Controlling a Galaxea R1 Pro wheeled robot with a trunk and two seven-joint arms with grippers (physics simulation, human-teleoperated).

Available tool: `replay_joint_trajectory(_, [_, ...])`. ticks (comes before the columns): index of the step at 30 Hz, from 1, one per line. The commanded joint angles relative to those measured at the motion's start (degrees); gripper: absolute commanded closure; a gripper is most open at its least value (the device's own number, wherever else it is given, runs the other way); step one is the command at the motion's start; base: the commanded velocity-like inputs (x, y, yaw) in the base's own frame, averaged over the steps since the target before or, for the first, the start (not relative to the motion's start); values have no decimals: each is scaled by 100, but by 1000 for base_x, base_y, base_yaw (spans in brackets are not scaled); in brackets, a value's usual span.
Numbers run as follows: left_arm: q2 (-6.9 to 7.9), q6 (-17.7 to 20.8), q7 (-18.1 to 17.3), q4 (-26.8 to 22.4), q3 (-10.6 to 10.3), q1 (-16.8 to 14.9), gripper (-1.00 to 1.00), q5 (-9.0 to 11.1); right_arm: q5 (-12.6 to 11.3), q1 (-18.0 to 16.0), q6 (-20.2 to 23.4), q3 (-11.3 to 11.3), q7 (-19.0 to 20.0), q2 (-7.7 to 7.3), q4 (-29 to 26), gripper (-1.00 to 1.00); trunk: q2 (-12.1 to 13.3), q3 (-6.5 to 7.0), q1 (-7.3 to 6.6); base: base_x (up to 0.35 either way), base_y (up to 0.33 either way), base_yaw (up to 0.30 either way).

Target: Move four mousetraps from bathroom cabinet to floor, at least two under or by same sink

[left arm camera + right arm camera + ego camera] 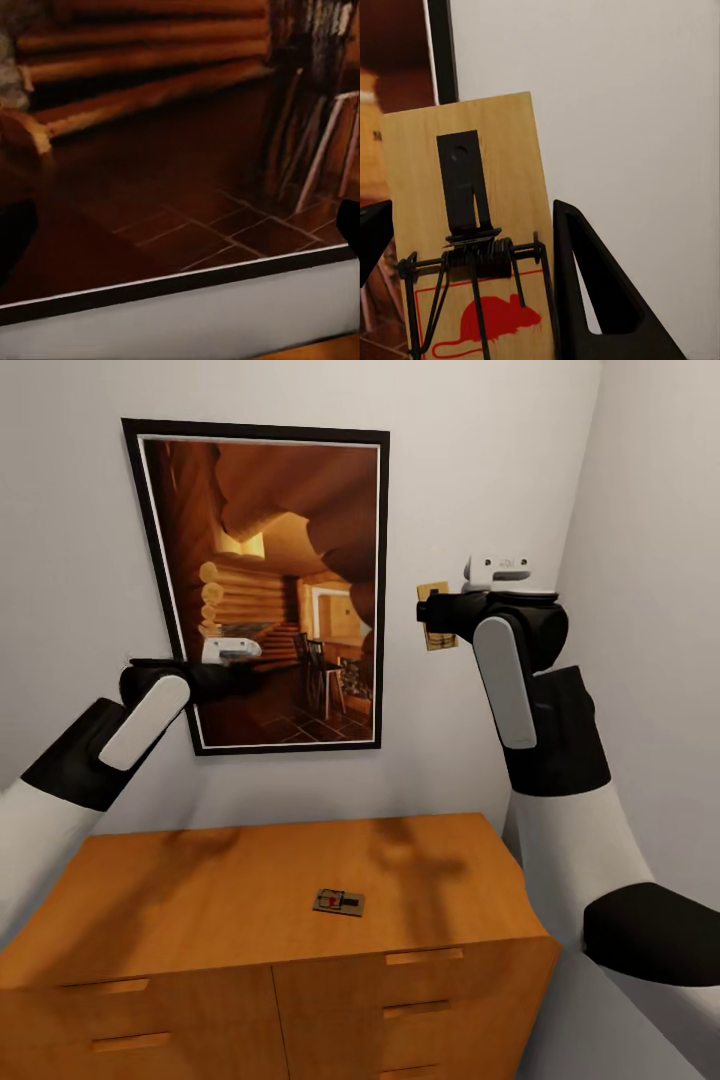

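Head view looks down on the cabinet (250, 900), an orange-brown wooden chest whose flat top spreads across the near part of the scene, with drawer fronts and slim bar handles along its near face. One mousetrap (339, 902) lies flat on the cabinet top, a little right of its middle and nearer the front edge than the wall. On the far wall hangs a dark-framed picture (270, 585) of a log-cabin room. The right gripper (436, 616) is raised high at the right, just beside the picture's right edge, and it grips a second mousetrap (437, 618), a tan board held upright between its fingers, well above the cabinet. The left gripper (235, 675) is raised at the left, its tip in front of the lower part of the picture; I cannot tell how its jaws stand from here

Left wrist view faces the picture's (180, 150) lower edge up close, with its dark frame and the pale wall beneath; dark finger edges sit far apart at both sides, so the jaws are wide

Right wrist view shows the held mousetrap (472, 225) closely: tan wood, black wire spring, a red mouse print, clamped between the two dark fingers (592, 292), with white wall behind
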Motion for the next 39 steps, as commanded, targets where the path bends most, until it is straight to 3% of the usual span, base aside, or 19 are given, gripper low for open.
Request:
replay_joint_trajectory(1, [1,-101,-14,144,-16,-9,-100,27,-68,-4,14,4,-69,0,-1,100,-7,-9,1,0,0,0])
replay_joint_trajectory(6, [-37,-973,-219,998,-22,100,-100,-86,-58,5,14,4,-71,0,44,100,-7,-9,1,0,0,0])
replay_joint_trajectory(8, [-133,-1293,-257,1433,-25,151,-100,-119,-56,7,14,4,-72,-2,69,100,-7,-9,1,0,0,0])
replay_joint_trajectory(16, [-582,-1566,-322,2748,-29,198,-100,-146,-54,8,14,5,-83,-2,262,100,-7,-9,1,0,0,0])
replay_joint_trajectory(17, [-700,-1578,-345,2929,-32,203,-100,-151,-54,8,14,5,-85,-1,330,100,-7,-9,1,0,0,0])
replay_joint_trajectory(21, [-853,-1569,-386,3143,-33,206,-100,-147,-54,9,14,5,-88,-1,457,100,-7,-9,1,0,0,0])
replay_joint_trajectory(34, [-1014,76,-332,3283,-1,203,-100,-53,-54,7,14,-10,-98,-1,711,100,-7,-9,1,0,0,0])
replay_joint_trajectory(39, [-1115,509,-58,3460,19,203,-100,-45,-54,2,14,-19,-98,-1,789,100,-7,-9,1,0,0,0])
